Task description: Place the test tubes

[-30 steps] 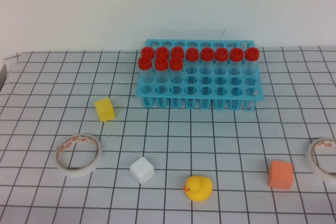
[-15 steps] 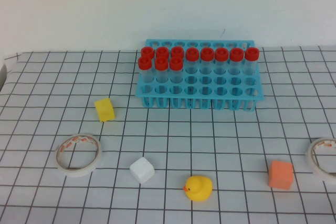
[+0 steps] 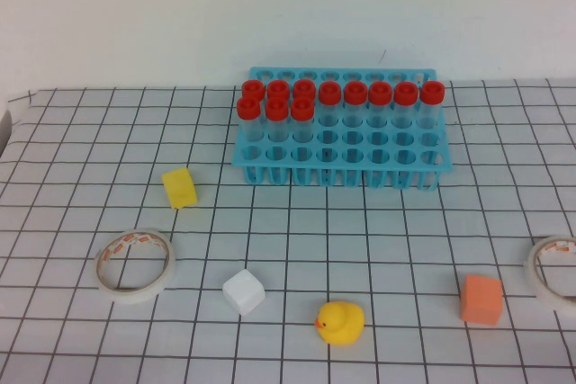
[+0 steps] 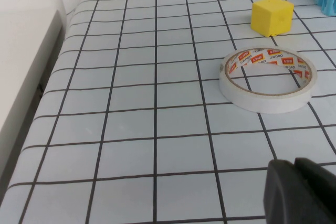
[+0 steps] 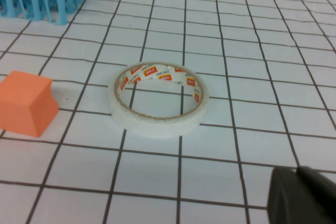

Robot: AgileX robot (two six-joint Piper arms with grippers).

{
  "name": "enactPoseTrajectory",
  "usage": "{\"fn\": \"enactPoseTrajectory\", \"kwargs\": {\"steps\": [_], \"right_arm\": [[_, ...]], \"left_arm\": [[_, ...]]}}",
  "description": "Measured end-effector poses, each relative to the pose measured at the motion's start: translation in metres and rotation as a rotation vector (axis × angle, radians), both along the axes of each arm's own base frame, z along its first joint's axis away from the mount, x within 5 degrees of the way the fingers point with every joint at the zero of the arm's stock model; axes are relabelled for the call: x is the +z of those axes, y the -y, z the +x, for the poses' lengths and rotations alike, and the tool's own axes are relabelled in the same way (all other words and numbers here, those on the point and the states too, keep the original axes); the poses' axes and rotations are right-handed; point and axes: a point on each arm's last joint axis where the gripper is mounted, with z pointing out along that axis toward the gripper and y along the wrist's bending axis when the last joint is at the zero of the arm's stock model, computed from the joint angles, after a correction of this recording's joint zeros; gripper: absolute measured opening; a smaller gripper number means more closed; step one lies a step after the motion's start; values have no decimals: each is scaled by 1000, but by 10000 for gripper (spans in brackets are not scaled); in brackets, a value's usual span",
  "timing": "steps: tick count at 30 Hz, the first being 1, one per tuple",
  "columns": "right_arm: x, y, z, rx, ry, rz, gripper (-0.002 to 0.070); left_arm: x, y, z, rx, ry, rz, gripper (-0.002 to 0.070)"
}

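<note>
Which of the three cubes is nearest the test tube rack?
The yellow cube, left of the rack; white cube and orange cube lie nearer the robot. Left end effector and right end effector each sit by a tape roll.

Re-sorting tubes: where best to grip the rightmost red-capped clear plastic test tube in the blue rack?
The red cap, from straight above: the tube stands upright, cap clear of the blue rack. Shut left pincer sits near one white tape roll, shut right pincer near another.

A yellow rubber duck (image 3: 340,322) sits between a white cube (image 3: 243,291) and an orange cube (image 3: 481,299). A yellow cube (image 3: 179,187) lies near a white tape roll (image 3: 133,293).
</note>
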Motion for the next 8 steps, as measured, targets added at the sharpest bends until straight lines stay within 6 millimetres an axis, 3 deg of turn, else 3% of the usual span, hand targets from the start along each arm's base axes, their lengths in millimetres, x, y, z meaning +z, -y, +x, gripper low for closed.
{"fn": "enactPoseTrajectory", "kwargs": {"steps": [8], "right_arm": [[0,0,0,0,0,0,-1]], "left_arm": [[0,0,0,1,0,-3,-1]]}}
